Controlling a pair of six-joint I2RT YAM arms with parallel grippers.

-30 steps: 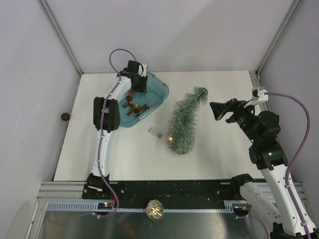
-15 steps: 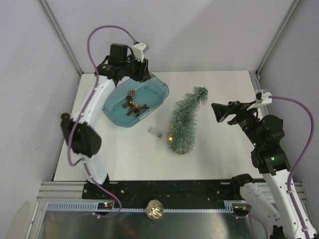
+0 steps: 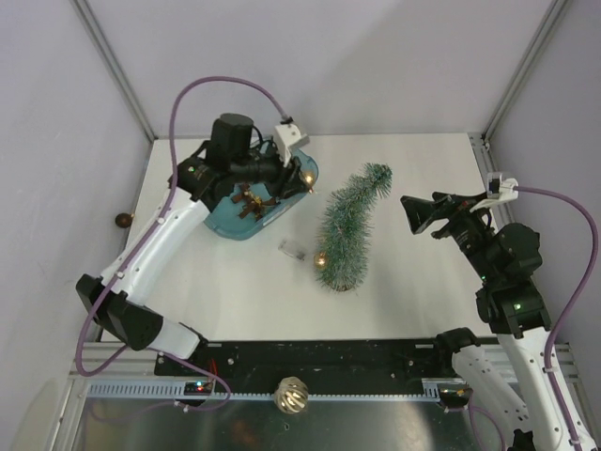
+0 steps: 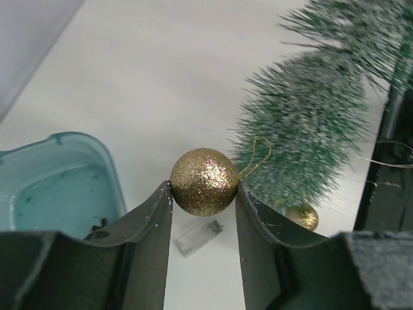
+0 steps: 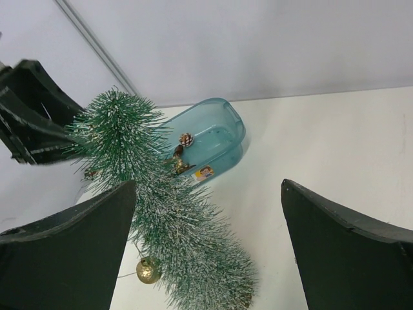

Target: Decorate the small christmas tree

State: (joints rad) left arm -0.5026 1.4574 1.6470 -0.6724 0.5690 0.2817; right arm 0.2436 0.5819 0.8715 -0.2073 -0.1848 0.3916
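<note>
Pinching the gold bauble [image 4: 204, 181] tight in my left tool [image 3: 302, 180], I am hovering just left of the small christmas tree [image 3: 346, 235]. It is standing mid-table [image 3: 235, 291], its long axis rising from the near base to the bent far tip. My right tool [image 3: 411, 212] is hanging wide open on its other side.

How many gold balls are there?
3 gold balls: one in the left claw, one low against the small christmas tree, one on the metal rail in front. The teal tub might hide more.

Even, bright light (soft shadows)
</note>
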